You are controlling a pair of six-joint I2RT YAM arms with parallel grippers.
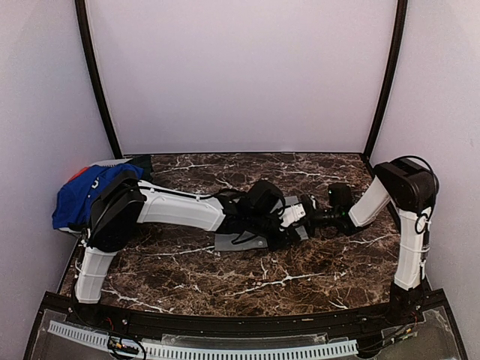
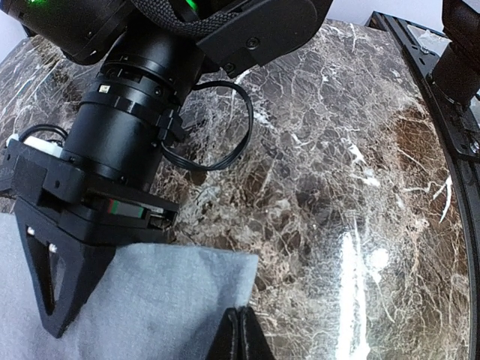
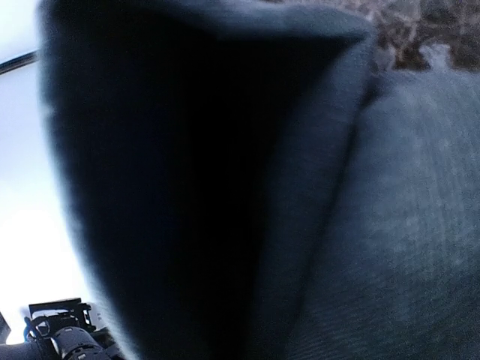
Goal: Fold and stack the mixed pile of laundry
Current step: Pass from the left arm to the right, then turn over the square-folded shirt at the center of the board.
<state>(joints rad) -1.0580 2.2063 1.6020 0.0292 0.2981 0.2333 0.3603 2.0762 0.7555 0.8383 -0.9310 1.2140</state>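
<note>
Cloth of grey shirt (image 2: 172, 300) flat on marble table (image 2: 337, 187), directly beneath both grippers. Left gripper (image 2: 240, 337) closed all the way, tips pressed together right at the shirt's edge, grip on the fabric impossible to confirm; right gripper (image 2: 60, 322) just beside it, down against the same shirt, opening impossible to judge, its own camera filled with blurred folds. Well away from both grippers, beyond the left arm (image 1: 180, 210), royal-blue T-shirt (image 1: 82, 196) heaped with red-orange garment (image 1: 77, 175) at the table's edge.
</note>
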